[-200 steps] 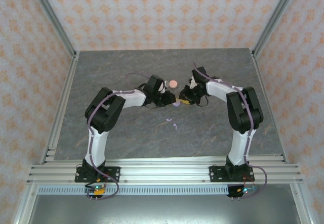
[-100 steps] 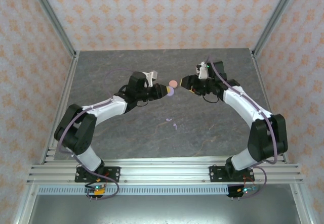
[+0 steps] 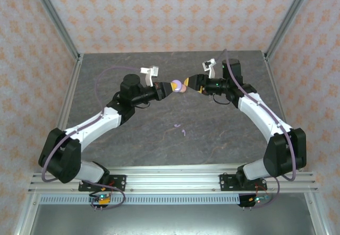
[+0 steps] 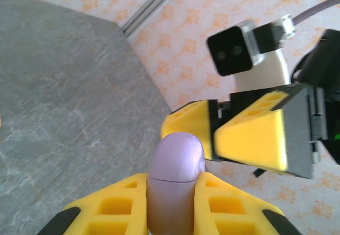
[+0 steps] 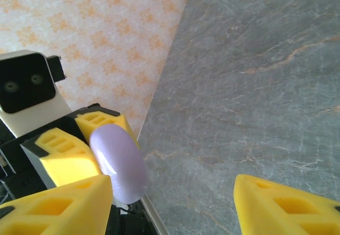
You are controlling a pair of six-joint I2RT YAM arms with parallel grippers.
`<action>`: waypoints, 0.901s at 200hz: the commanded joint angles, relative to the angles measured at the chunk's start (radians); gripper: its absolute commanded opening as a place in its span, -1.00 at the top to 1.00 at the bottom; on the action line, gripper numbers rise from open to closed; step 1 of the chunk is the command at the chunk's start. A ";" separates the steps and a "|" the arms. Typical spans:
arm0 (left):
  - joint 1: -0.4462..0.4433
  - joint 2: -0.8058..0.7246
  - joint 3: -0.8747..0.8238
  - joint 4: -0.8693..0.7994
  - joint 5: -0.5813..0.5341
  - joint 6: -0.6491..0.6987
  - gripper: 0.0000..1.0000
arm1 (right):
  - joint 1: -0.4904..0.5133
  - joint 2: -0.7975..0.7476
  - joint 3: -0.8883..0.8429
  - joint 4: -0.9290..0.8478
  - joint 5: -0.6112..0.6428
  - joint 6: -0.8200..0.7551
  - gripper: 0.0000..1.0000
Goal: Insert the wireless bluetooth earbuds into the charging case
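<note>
Fingers (image 4: pixel 114 206) of the left gripper (image 3: pixel 174 88) pinch a lilac charging case (image 4: pixel 175 174), held up over the far middle of the table (image 3: pixel 133 139). The right gripper (image 5: pixel 172 190) stands spread, one yellow finger just beside the case. Two tiny lilac earbuds (image 3: pixel 180 129) lie on the table, nearer the arms' bases.

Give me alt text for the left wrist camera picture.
The left gripper clamps a lilac case between its yellow fingers, over the grey table. The right gripper, open, faces it close by.
</note>
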 commanded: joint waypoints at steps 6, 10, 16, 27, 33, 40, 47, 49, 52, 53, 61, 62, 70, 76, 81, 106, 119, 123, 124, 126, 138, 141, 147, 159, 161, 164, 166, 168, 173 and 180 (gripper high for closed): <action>0.005 -0.043 -0.008 0.054 0.024 0.023 0.69 | 0.022 -0.037 0.012 0.048 -0.069 -0.052 -0.24; 0.007 -0.046 -0.007 0.049 0.023 0.024 0.69 | 0.025 -0.037 0.017 0.042 -0.069 -0.059 -0.24; 0.005 -0.047 -0.006 0.047 0.024 0.026 0.69 | 0.030 -0.034 0.024 0.031 -0.069 -0.068 -0.24; 0.005 -0.052 -0.005 0.045 0.025 0.025 0.69 | 0.037 -0.032 0.033 0.024 -0.069 -0.076 -0.22; 0.005 -0.053 -0.005 0.043 0.024 0.025 0.69 | 0.041 -0.030 0.037 0.024 -0.070 -0.078 -0.20; 0.004 -0.055 -0.004 0.039 0.024 0.025 0.69 | 0.044 -0.027 0.041 0.027 -0.076 -0.077 -0.19; 0.006 -0.056 -0.004 0.037 0.021 0.026 0.69 | 0.051 -0.026 0.046 0.028 -0.078 -0.079 -0.17; 0.005 -0.056 -0.003 0.037 0.021 0.026 0.69 | 0.053 -0.025 0.047 0.028 -0.078 -0.080 -0.17; 0.005 -0.056 -0.004 0.036 0.021 0.026 0.69 | 0.054 -0.024 0.049 0.028 -0.077 -0.081 -0.16; 0.005 -0.057 -0.004 0.036 0.020 0.026 0.69 | 0.055 -0.023 0.050 0.028 -0.077 -0.081 -0.16; 0.004 -0.057 -0.004 0.036 0.022 0.026 0.69 | 0.059 -0.024 0.053 0.030 -0.077 -0.080 -0.14; 0.005 -0.058 -0.004 0.035 0.022 0.026 0.69 | 0.060 -0.024 0.053 0.030 -0.077 -0.080 -0.14; 0.004 -0.057 -0.003 0.032 0.021 0.026 0.69 | 0.061 -0.021 0.059 0.030 -0.073 -0.081 -0.12; 0.004 -0.057 -0.004 0.036 0.023 0.024 0.69 | 0.063 -0.021 0.059 0.031 -0.073 -0.081 -0.10; 0.004 -0.058 -0.005 0.041 0.025 0.023 0.69 | 0.064 -0.020 0.059 0.034 -0.073 -0.078 -0.08; 0.005 -0.064 -0.006 0.033 0.023 0.029 0.69 | 0.066 -0.018 0.065 0.043 -0.074 -0.071 -0.04; 0.003 -0.065 -0.009 0.042 0.031 0.022 0.69 | 0.068 -0.016 0.064 0.061 -0.081 -0.059 -0.01; 0.003 -0.066 -0.008 0.044 0.033 0.022 0.69 | 0.069 -0.013 0.063 0.071 -0.085 -0.052 0.00; 0.003 -0.065 -0.008 0.044 0.033 0.022 0.69 | 0.070 -0.013 0.063 0.075 -0.085 -0.050 0.00; 0.002 -0.065 -0.008 0.046 0.034 0.021 0.69 | 0.071 -0.012 0.062 0.079 -0.088 -0.047 0.01; 0.003 -0.068 -0.008 0.052 0.039 0.017 0.69 | 0.073 -0.008 0.065 0.095 -0.095 -0.039 0.02; 0.003 -0.068 -0.008 0.054 0.040 0.016 0.69 | 0.073 -0.006 0.066 0.097 -0.095 -0.037 0.04; 0.003 -0.067 -0.008 0.056 0.041 0.014 0.69 | 0.075 -0.003 0.067 0.102 -0.098 -0.034 0.06; 0.001 -0.067 -0.006 0.061 0.046 0.012 0.69 | 0.076 0.000 0.070 0.111 -0.102 -0.028 0.09; 0.002 -0.066 -0.006 0.061 0.046 0.011 0.69 | 0.077 0.000 0.070 0.113 -0.102 -0.026 0.09; 0.002 -0.066 -0.005 0.061 0.048 0.011 0.69 | 0.076 0.002 0.070 0.115 -0.104 -0.024 0.09; 0.001 -0.066 -0.006 0.062 0.048 0.011 0.69 | 0.077 0.002 0.070 0.117 -0.106 -0.025 0.10; 0.000 -0.066 -0.005 0.062 0.049 0.010 0.69 | 0.078 0.002 0.070 0.118 -0.106 -0.024 0.10; -0.001 -0.064 -0.006 0.065 0.050 0.009 0.69 | 0.078 0.005 0.072 0.120 -0.107 -0.022 0.12; -0.002 -0.065 -0.006 0.072 0.052 0.006 0.69 | 0.080 0.005 0.072 0.118 -0.109 -0.023 0.14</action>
